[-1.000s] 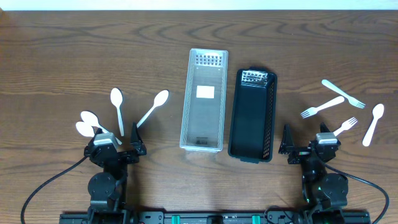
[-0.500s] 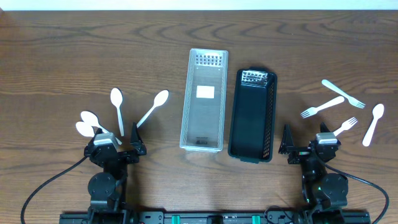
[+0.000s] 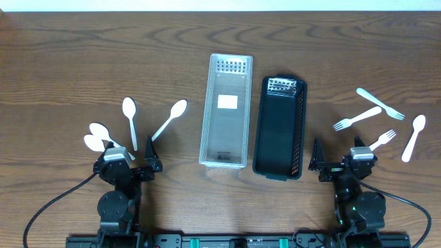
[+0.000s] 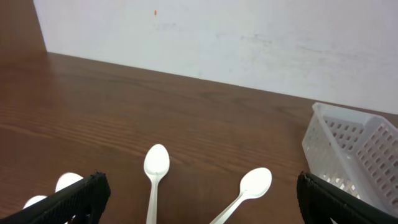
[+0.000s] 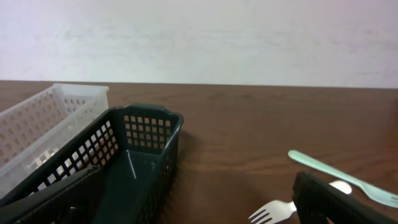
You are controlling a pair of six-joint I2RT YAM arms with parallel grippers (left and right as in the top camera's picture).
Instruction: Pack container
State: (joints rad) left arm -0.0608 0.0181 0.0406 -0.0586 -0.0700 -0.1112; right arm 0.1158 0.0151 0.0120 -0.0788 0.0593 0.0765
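Observation:
A clear plastic basket point(image 3: 209, 110) and a black basket point(image 3: 262, 117) stand side by side at the table's middle, both empty. Several white spoons lie at the left: one point(image 3: 129, 114), one point(image 3: 171, 117), and two point(image 3: 96, 136) near my left gripper point(image 3: 128, 164). Three white forks point(image 3: 355, 119) and one white spoon point(image 3: 414, 136) lie at the right. My left gripper point(image 4: 199, 202) is open and empty, with two spoons point(image 4: 155, 171) ahead. My right gripper point(image 3: 342, 162) is open and empty point(image 5: 199, 199), with the black basket point(image 5: 134, 149) ahead left and a fork point(image 5: 273, 213) ahead right.
The clear basket's corner point(image 4: 354, 149) shows at the right of the left wrist view. A white wall runs behind the table's far edge. Cables trail from both wrists at the near edge.

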